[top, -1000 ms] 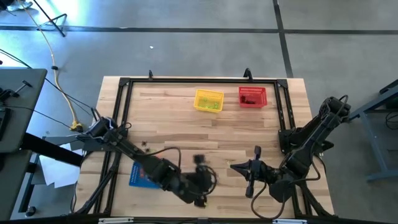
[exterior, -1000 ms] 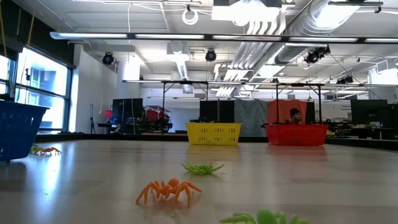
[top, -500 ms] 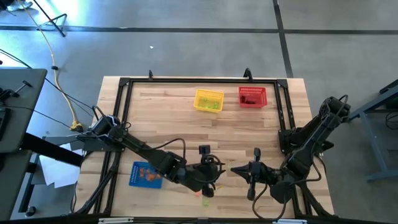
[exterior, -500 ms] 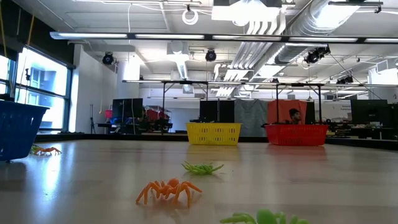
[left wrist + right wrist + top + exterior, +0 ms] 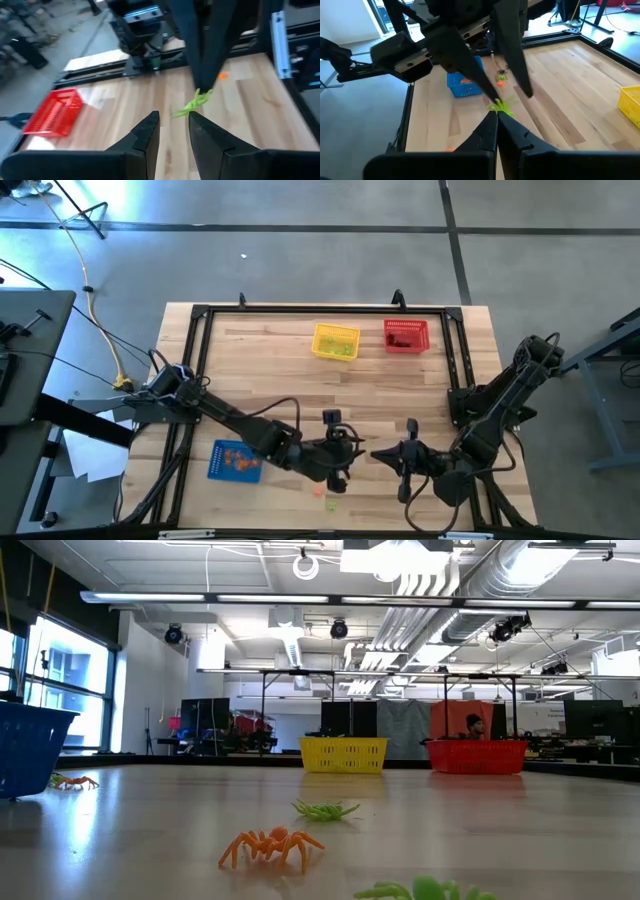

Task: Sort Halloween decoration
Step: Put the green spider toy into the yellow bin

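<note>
as you look down from above, your left gripper [image 5: 340, 472] hovers near the desk's [image 5: 290, 360] front edge, right gripper [image 5: 383, 452] beside it. low view: an orange spider [image 5: 270, 844] lies up front. left wrist: jaws narrowly apart, green spider [image 5: 194, 104] ahead. right wrist: jaws shut.

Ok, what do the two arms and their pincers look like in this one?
Both arms are dark, jointed builds with black cables looping along them. The left pincer and right pincer each end in two black, wedge-shaped tapering fingers. No markings can be made out on either.
</note>
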Robot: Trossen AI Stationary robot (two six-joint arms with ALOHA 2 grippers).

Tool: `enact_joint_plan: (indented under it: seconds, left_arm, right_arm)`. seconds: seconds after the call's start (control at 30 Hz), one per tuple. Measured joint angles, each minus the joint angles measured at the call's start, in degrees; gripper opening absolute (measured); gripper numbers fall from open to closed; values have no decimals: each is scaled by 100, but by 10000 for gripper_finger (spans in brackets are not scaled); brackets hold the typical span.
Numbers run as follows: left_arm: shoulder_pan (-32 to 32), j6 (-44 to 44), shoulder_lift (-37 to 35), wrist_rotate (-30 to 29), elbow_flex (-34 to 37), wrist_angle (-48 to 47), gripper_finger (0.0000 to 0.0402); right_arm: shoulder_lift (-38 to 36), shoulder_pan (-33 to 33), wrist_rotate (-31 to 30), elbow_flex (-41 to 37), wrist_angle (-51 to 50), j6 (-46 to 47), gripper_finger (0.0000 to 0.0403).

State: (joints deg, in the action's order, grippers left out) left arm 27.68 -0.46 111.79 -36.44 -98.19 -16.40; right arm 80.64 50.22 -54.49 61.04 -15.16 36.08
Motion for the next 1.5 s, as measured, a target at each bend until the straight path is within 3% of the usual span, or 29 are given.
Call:
enact_joint_plan:
  seconds: [0.63,0.73,0.9,1.5]
  left_arm:
    - [-2,-68,0,591,0,110,89]
    - [-7,-109,0,555,0,80,73]
    - [-80,-289,0,368,-2,17,8]
    - [-179,-445,0,189,-5,-216,0]
  right_arm:
    - [0,-262,4,0,-2,-80,0]
    - [0,-262,4,2,-2,-116,0]
    - [0,-262,-2,1,-2,-117,0]
    - [0,-258,-54,1,-2,-160,0]
